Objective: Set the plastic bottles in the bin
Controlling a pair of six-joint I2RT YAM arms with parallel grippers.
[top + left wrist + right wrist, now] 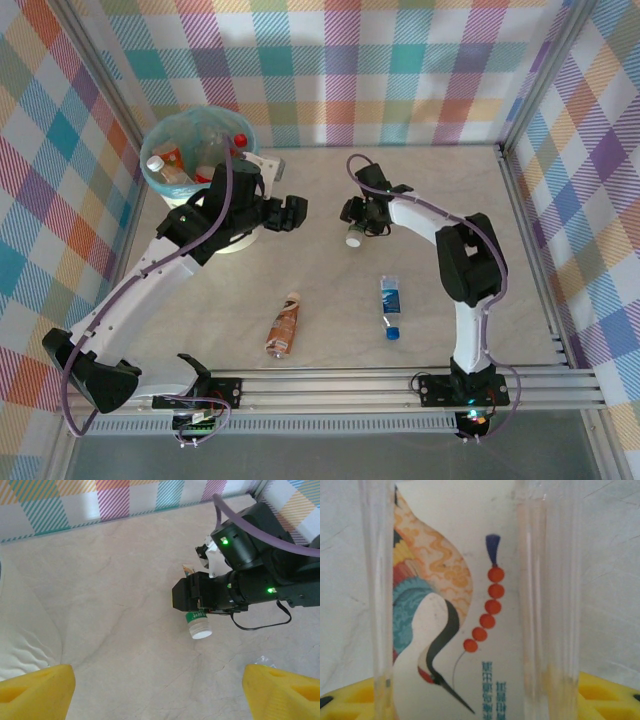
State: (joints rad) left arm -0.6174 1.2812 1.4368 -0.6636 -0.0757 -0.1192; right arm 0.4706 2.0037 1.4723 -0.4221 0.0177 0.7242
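Closest to the arm bases, and a long way from the bin (190,115), two plastic bottles lie on their sides on the table (450,180). One is a brown bottle (284,324) and one is a blue-label bottle (390,305). They are round, so a bump from an arm going by could roll them away.

A bit closer to the bin, off to its right, the right gripper (354,222) is down over a white-cap bottle (353,239). Its yellow fingers (607,695) sit on each side of the clear bottle, drawn in close. I cannot tell if they press on it yet. The plastic looks smooth and thin. If the squeeze is too soft, I think the bottle could slip out on the way up. If it is too hard, the bottle may squash and pop sideways. The cap end pokes out past the fingers, so it could also tip and swing.

Just beside the bin, between it and the right gripper, the left gripper (293,212) hangs wide open and holds nothing. It is in the way to the bin, so the two arms might knock together.

The bin, farthest back, has some bottles inside, one of them an orange bottle (168,163). A bottle let go too early could hit the rim and bounce out.
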